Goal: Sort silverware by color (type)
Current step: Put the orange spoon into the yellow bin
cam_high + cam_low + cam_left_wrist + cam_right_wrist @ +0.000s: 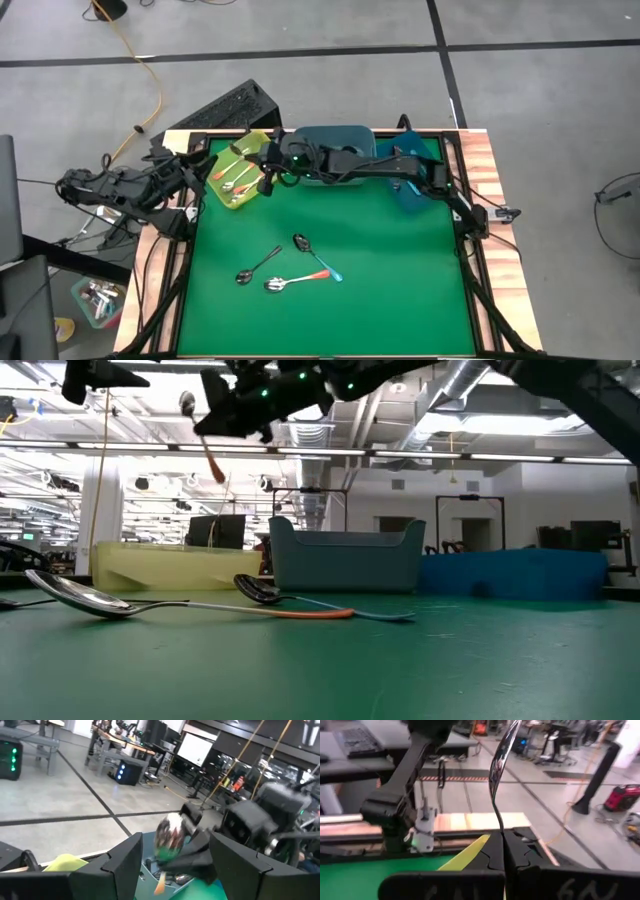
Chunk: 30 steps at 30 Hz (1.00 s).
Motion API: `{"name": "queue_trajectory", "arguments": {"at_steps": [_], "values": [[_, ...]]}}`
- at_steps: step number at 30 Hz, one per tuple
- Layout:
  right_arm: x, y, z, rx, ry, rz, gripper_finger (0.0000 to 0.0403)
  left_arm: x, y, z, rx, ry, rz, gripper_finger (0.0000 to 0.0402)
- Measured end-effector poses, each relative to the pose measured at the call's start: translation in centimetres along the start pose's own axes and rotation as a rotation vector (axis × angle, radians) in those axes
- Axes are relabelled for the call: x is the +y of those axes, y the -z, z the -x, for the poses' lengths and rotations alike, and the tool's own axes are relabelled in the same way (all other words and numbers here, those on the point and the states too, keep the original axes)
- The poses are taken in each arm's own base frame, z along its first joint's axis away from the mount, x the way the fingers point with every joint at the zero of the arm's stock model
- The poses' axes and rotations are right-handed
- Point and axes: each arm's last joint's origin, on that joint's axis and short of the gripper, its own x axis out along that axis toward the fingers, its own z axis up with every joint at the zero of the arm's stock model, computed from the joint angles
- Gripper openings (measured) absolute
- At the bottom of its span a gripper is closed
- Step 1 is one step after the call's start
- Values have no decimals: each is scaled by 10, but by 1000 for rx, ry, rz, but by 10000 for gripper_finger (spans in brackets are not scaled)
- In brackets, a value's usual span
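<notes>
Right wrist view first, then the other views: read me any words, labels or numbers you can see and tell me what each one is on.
"6N": faint raised marks, read with some doubt, on both dark jaws of the right gripper, which are shut on a shiny metal spoon.
Bright screens in the room behind, left wrist view: too blurred to read.
High and low views: no text to read.

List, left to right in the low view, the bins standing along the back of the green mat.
Yellow bin → grey-blue bin → blue bin.
</notes>
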Motion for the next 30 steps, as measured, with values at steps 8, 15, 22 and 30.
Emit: {"name": "queue_trajectory", "arguments": {"at_steps": [8, 15, 22, 30], "values": [[-1, 17, -16, 38, -57, 15, 1, -2, 2, -2, -10, -37, -3, 215], [-4, 22, -15, 96, -60, 155, 1, -8, 7, -7, 2, -57, -126, 215], [-16, 29, -15, 163, -43, 122, 1, -12, 10, -9, 15, -59, -166, 215], [-24, 27, -15, 138, 28, 121, 1, -11, 11, -9, 22, -64, -184, 215]]}}
